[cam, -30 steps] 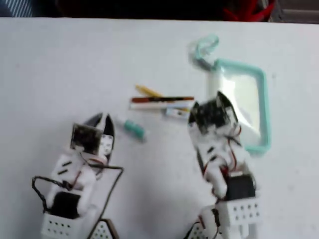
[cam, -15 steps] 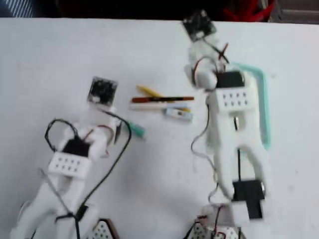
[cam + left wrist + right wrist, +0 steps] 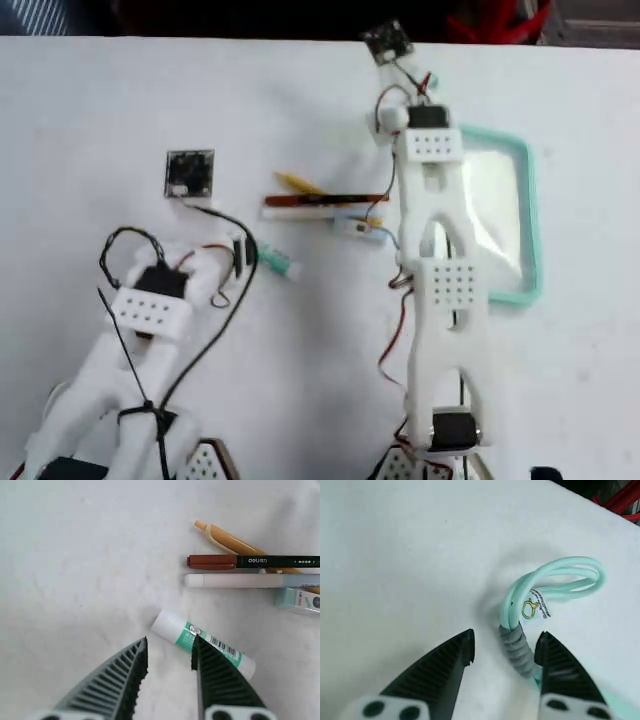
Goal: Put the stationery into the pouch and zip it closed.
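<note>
A: Left side first?
B: The left gripper [image 3: 169, 645] is released, jaws apart over one glue stick [image 3: 202, 642] mid-desk [image 3: 100, 100]. Can't tell if they touch.
A: Next over?
B: Three pens side by side: one orange pen [image 3: 235, 541], one brown-capped marker [image 3: 250, 561], one white pen [image 3: 232, 580]. One small teal block [image 3: 300, 599] just beside them.
A: Right?
B: The right gripper [image 3: 505, 642] is released, jaws straddling one grey pull [image 3: 517, 647] by the teal loop [image 3: 560, 582]. One pouch [image 3: 528, 200], clear with teal trim, lies toward the desk's far right corner, partly under the arm.
</note>
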Robot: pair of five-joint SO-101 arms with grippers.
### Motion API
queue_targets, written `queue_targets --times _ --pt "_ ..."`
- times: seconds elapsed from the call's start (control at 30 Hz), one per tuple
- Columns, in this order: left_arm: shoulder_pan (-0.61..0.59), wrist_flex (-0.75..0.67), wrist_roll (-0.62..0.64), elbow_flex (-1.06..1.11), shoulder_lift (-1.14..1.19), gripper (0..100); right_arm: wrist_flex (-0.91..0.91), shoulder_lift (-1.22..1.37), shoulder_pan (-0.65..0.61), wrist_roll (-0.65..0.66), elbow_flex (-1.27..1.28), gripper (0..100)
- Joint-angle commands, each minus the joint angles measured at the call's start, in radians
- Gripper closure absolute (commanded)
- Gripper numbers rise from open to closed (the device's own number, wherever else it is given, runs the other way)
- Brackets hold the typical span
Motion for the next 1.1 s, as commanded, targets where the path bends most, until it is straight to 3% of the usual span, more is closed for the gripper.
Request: queue_targets --times 0.0,0.17,0.43,0.57,0.63,0.73,0.93,1.07 --pt "0.022 -0.009 -0.009 -0.051 -0.001 84 -0.073 0.182 0.016 0.035 -0.273 79.8" --pt "0.022 -0.006 -0.003 -0.051 -0.001 84 -0.254 0.314 0.021 0.189 -0.344 80.0" --pt "0.028 -0.009 -0.002 -0.051 -0.001 84 -0.464 0.34 0.091 0.316 -0.104 83.4" --pt "0.064 -0.005 -0.005 -0.049 -0.001 84 -0.414 0.341 0.096 0.371 -0.095 99.1" --pt "0.064 -0.005 -0.006 -0.049 -0.001 84 -0.377 0.338 0.082 0.407 -0.106 95.7" --pt "0.065 -0.005 -0.006 -0.049 -0.001 84 -0.305 0.311 0.064 0.442 -0.167 98.2" --pt "0.065 -0.029 -0.008 -0.031 -0.007 84 -0.053 0.162 0.061 0.344 -0.404 98.1" --pt "0.067 -0.028 -0.006 -0.031 -0.007 84 0.073 -0.018 0.054 0.31 -0.376 98.1"
